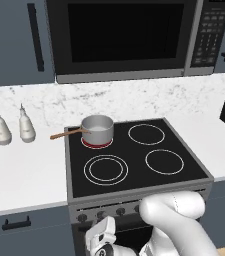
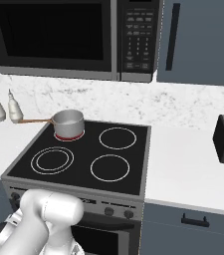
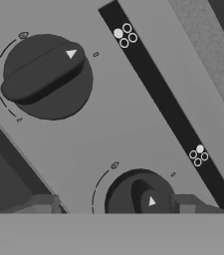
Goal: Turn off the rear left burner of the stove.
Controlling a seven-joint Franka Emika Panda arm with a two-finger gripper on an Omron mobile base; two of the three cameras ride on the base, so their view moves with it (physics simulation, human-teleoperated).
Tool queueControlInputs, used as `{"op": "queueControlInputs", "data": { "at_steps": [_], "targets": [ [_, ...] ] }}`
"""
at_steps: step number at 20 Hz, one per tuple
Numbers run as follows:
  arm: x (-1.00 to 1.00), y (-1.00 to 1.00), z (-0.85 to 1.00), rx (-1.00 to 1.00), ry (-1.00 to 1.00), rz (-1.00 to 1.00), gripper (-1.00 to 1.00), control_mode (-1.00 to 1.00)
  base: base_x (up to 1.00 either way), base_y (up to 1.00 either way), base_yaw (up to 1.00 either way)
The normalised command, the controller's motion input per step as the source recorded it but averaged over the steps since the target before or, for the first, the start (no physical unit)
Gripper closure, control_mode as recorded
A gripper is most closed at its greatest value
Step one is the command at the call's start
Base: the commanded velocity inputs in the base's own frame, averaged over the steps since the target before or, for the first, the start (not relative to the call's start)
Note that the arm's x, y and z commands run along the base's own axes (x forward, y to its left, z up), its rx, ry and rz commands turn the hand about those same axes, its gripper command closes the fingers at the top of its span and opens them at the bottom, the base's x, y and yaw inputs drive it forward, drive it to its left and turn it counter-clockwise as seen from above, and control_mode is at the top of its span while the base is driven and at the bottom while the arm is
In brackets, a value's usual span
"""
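The gripper was right up against the stove front, low in the hand view, with a grey fingertip at lower left and another at lower right. They sat well apart, either side of the near knob, so the jaws looked wide open around it, not yet pinching. In the left base view the hand was down at the bottom centre, under the knob row.

Thing is, I'd have checked which knob that was. The little icon on the black strip beside it had one dot filled, and the icon at upper centre, next to the far knob, had a different dot filled. The camera was rolled, so I couldn't say for sure which icon meant rear left. I'd sort that out before closing.

If it was the right one, I'd have centred the fingers on the raised ridge, closed firmly, and turned about the knob's own axis until its white pointer met the off mark. Off-centre grip and it'd probably slip.

Further back, the rear left burner glowed red at the upper left of the cooktop, in the middle of the left base view, with a saucepan sitting on it.
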Motion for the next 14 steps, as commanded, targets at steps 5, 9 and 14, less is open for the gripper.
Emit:
{"op": "queueControlInputs", "data": {
  "at_steps": [5, 9, 14],
  "targets": [
    [0.00, 0.00, 0.00, 0.00, 0.00, 0.00, 1.00, -1.00, 0.00, 0.00, 0.00],
    [-0.03, 0.00, 0.00, 0.00, 0.00, 0.00, 1.00, -1.00, 0.00, 0.00, 0.00],
    [-0.03, 0.00, 0.00, 0.11, 0.00, -0.11, 1.00, -1.00, 0.00, 0.00, 0.00]
  ]
}}
